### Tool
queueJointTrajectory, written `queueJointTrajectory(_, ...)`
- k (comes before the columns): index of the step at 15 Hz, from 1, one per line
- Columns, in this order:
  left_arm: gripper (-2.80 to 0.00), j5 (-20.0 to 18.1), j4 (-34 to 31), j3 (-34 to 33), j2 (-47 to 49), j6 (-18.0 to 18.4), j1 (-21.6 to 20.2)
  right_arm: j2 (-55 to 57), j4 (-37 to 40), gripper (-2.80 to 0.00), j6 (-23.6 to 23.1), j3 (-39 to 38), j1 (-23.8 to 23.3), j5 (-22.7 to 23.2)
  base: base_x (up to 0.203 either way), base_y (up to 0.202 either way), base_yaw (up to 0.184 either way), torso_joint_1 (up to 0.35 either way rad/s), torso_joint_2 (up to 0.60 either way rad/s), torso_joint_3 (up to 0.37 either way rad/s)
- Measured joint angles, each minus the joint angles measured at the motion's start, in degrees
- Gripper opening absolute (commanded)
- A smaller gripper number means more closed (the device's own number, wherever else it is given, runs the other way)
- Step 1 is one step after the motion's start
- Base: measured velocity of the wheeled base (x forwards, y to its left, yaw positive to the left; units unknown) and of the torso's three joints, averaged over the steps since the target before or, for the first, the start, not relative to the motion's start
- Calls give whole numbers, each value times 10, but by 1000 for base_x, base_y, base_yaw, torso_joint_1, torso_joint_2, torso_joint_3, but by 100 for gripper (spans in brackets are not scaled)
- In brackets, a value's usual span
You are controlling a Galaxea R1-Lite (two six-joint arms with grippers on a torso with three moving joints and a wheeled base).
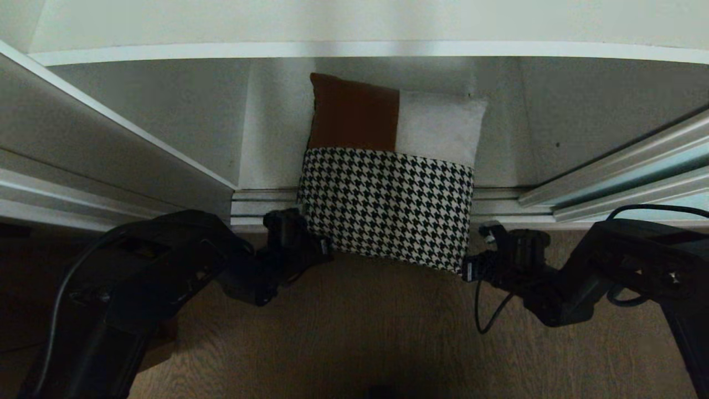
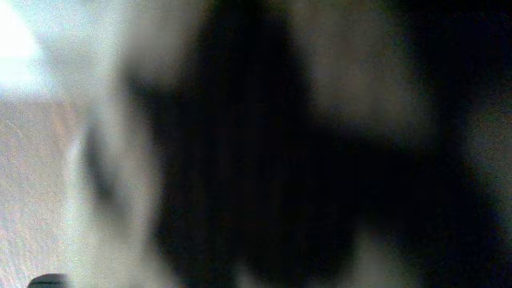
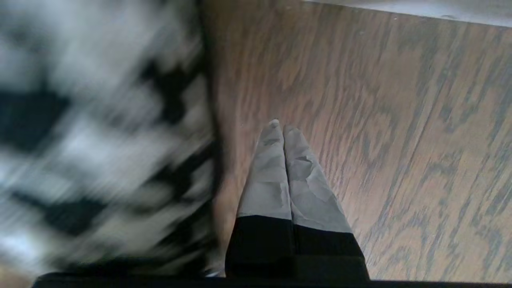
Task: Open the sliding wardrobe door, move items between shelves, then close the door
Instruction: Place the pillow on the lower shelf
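We are looking down over our two black arms at a floor of brown wood-grain planks [image 1: 354,332], matt and streaked with darker figure. Our left gripper [image 1: 324,249] is pressing against the lower left corner of the square cushion [image 1: 388,205], its fingers together; its wrist view is giving only dark and pale blurs, probably houndstooth cloth right against the lens, though we cannot be sure. Our right gripper [image 1: 468,270] is sitting at the cushion's lower right corner, and its wrist view is showing two grey, crinkled rubbery finger pads [image 3: 276,176] lying flat together over the bare planks, clamped on nothing, with the cushion's woven edge [image 3: 104,140] just beside them.

The cushion is standing on its bottom edge on the floor just in front of the ridged silver-white floor track [image 1: 260,202], leaning back into the wardrobe's open bottom. Its lower half is black-and-white houndstooth weave; its upper half is a smooth rust-brown patch beside a soft light-grey one.

On the right, the sliding wardrobe door [image 1: 637,172], pale aqua frosted glass in a slim silver-white frame, is standing aside of the opening. Farthest off, the thin front edge of a plain white matt shelf [image 1: 354,50] is crossing above the cushion. We are reading no writing anywhere.
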State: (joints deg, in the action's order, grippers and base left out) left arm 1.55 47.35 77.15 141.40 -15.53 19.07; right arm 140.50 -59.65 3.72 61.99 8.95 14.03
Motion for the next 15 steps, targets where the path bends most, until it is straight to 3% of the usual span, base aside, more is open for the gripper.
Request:
queueJointTrajectory(7,-280,61,-10,81,10,40,16,25,3,-280,22,105,-22,-27,0,0,0,0,0,0)
queueJointTrajectory(13,-280,126,10,92,10,55,21,50,7,-280,47,176,-34,-45,0,0,0,0,0,0)
queueJointTrajectory(15,-280,137,-16,92,-7,59,29,42,5,-280,66,172,-35,-47,0,0,0,0,0,0)
